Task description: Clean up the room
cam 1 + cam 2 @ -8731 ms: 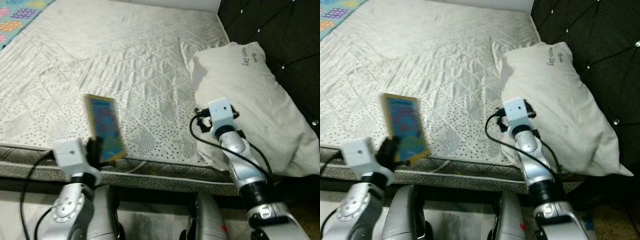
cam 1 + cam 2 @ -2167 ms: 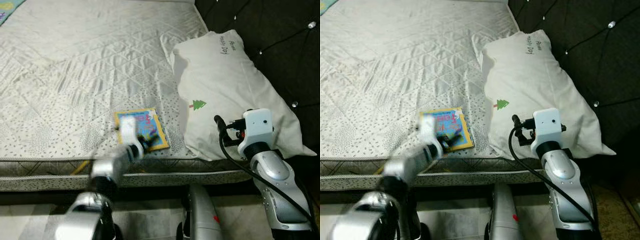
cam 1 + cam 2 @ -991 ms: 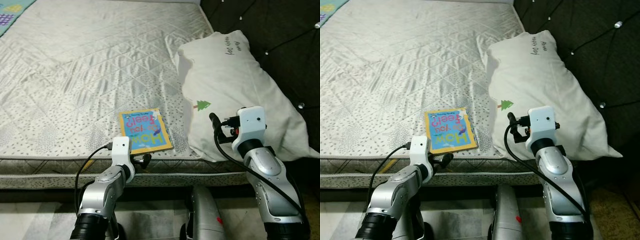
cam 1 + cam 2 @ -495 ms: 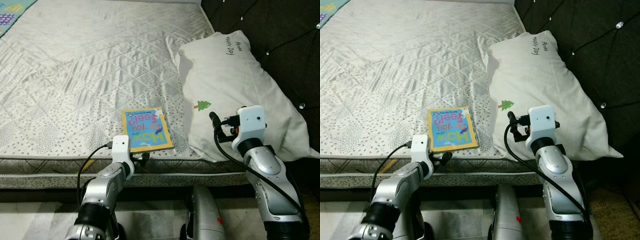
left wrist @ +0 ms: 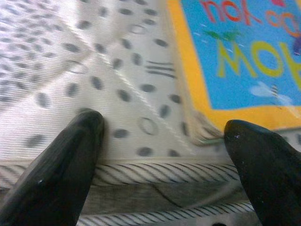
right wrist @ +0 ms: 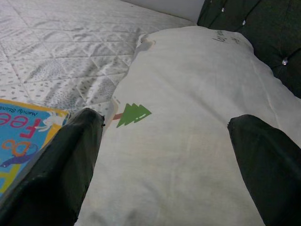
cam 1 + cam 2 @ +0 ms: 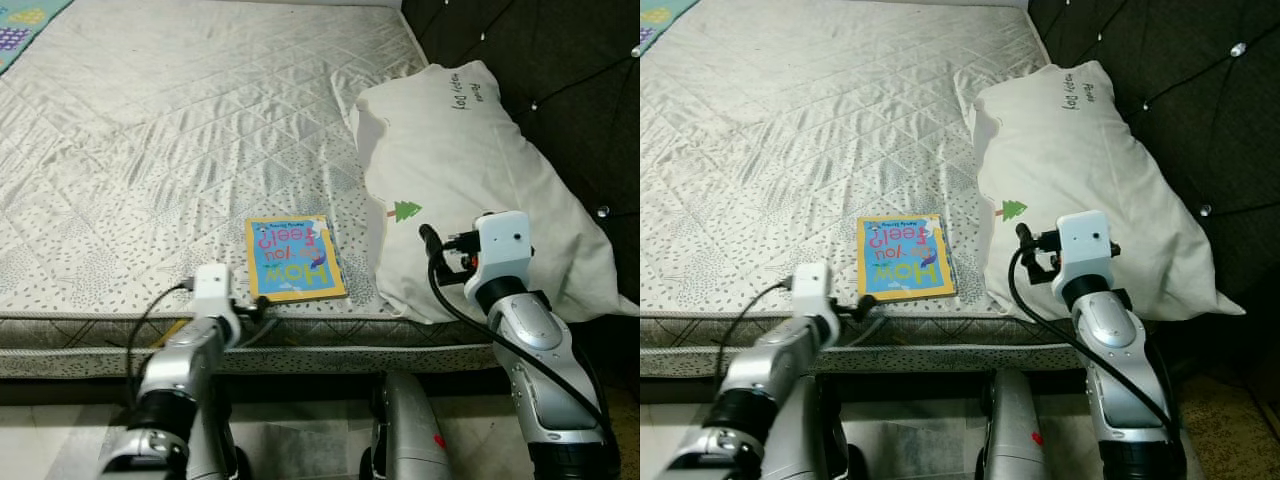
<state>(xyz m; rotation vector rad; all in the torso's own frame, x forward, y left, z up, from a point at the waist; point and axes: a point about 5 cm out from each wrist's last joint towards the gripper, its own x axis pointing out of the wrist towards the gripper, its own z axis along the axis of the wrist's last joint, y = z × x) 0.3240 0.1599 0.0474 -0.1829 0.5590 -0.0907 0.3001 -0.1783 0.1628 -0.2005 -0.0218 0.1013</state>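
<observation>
A: Where does the children's picture book [image 7: 294,258] lie?

B: Flat on the bare quilted mattress [image 7: 170,130], low in the centre of the head frames, near the front edge; its yellow-bordered blue cover faces up, and it sits just beside the white pillow [image 7: 475,180] that takes the right half of the frame against the dark tufted headboard [image 7: 560,60].

A: And the left tool [image 5: 164,155]?

B: Released; in its wrist view the two black fingers [image 5: 61,165] stand spread with nothing between them, at the mattress's piped edge by the book's near corner; I can't tell whether one tip touches the book.

A: The right tool [image 6: 164,155]?

B: Also spread and empty; it hovers low over the near end of the pillow.

A: So which step is this?

B: I'd judge the book is set down on the bed and the left arm is free; if the pillow is next, the right tool needs to lower and close on a fold of the case; that is a guess, since the tidy-up names no order.
</observation>
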